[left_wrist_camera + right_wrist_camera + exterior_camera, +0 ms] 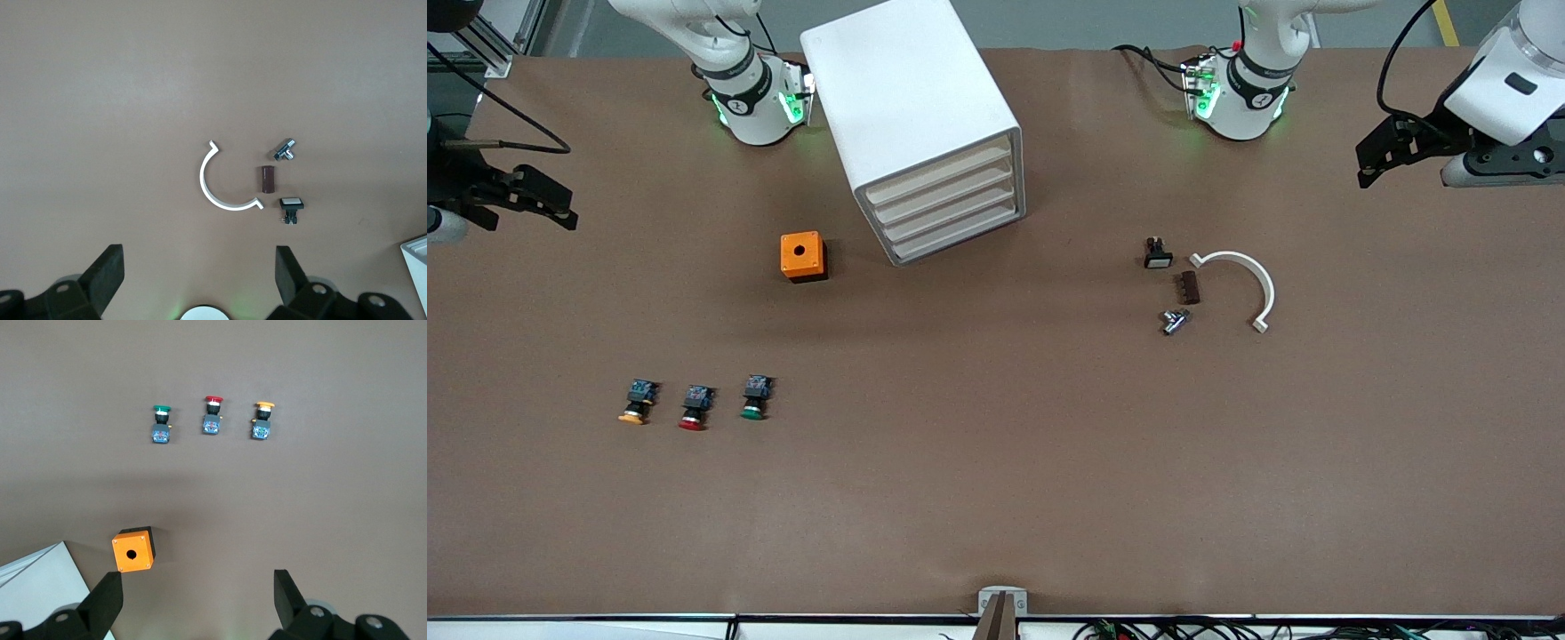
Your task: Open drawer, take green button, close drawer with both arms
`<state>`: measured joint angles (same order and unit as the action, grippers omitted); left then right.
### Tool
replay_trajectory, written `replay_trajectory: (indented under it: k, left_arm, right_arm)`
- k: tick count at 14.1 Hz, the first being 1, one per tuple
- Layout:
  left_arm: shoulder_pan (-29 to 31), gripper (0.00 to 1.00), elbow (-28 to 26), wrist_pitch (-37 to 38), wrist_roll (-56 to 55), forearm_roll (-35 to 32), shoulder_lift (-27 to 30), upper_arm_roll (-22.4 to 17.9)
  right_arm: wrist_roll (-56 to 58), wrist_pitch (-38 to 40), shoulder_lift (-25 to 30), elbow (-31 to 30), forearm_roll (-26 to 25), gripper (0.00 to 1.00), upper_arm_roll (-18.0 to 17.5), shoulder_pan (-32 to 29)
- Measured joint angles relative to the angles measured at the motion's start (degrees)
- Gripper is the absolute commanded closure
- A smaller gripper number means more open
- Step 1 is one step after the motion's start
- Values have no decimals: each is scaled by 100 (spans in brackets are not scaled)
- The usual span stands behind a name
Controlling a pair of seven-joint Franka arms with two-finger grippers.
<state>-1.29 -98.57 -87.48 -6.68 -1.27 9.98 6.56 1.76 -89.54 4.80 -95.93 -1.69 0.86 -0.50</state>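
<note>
The white drawer cabinet (920, 116) stands between the arms' bases with all of its drawers (947, 209) shut. The green-capped button (754, 397) lies on the table toward the right arm's end, nearer to the front camera than the cabinet; it also shows in the right wrist view (161, 424). My right gripper (538, 200) is open and empty, up over the right arm's end of the table (198, 590). My left gripper (1378, 156) is open and empty, up over the left arm's end (200, 263). Both are well apart from the cabinet and the button.
A red-capped button (695, 407) and an orange-capped one (638, 402) lie beside the green one. An orange box with a hole (803, 256) sits near the cabinet. Toward the left arm's end lie a white arc (1240, 284), a brown block (1189, 287), a small switch (1157, 253) and a metal piece (1175, 320).
</note>
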Motion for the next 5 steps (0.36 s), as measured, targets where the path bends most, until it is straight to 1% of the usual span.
replay_trajectory:
  k: [5]
  left_arm:
    - [45,0,231,35,-1,0,-211,-28]
  right_arm:
    - [44,-215,0,-28,93,0,63,-2]
